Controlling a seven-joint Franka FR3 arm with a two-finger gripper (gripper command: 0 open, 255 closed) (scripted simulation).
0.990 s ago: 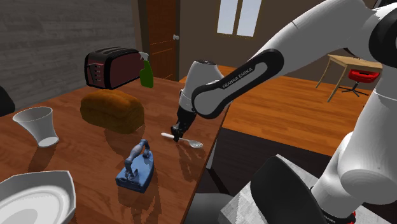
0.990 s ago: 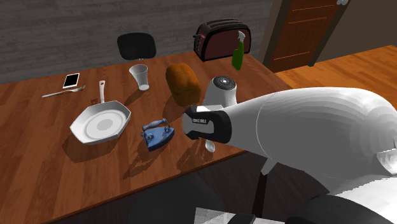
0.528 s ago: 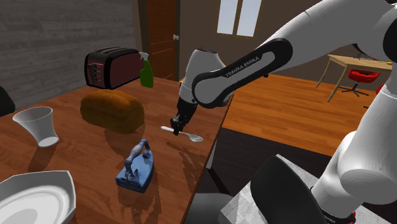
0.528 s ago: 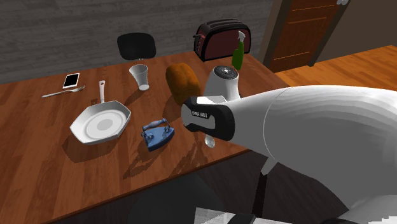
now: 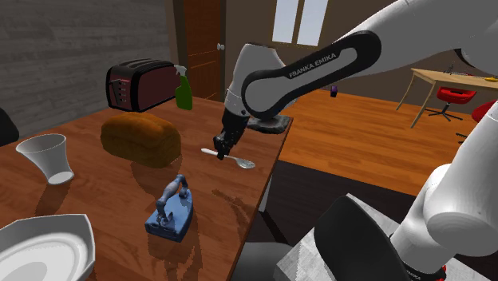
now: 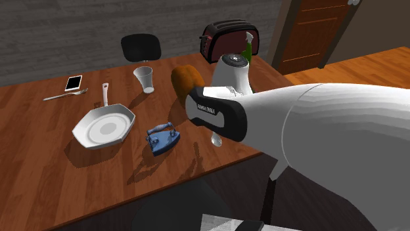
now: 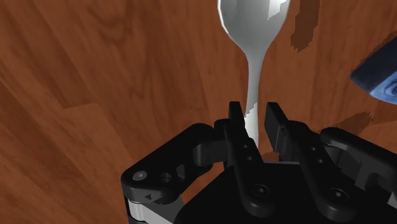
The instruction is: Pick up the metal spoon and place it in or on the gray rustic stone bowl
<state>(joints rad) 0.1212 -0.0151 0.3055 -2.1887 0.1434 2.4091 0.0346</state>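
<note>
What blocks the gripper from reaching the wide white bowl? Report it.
Probably nothing. The gripper holds the spoon above the table; the blue iron between it and the bowl sits low.

The black two-finger gripper (image 7: 257,119) holds a pale grey spoon (image 7: 253,38) by its thin handle. The handle sits between the two fingers (image 7: 236,130), tight against one of them. The spoon's round end points away from the gripper. Under it is a brown wooden table (image 7: 95,76) with dark shadows. A corner of a blue thing (image 7: 380,77) peeks in at the side.
</note>
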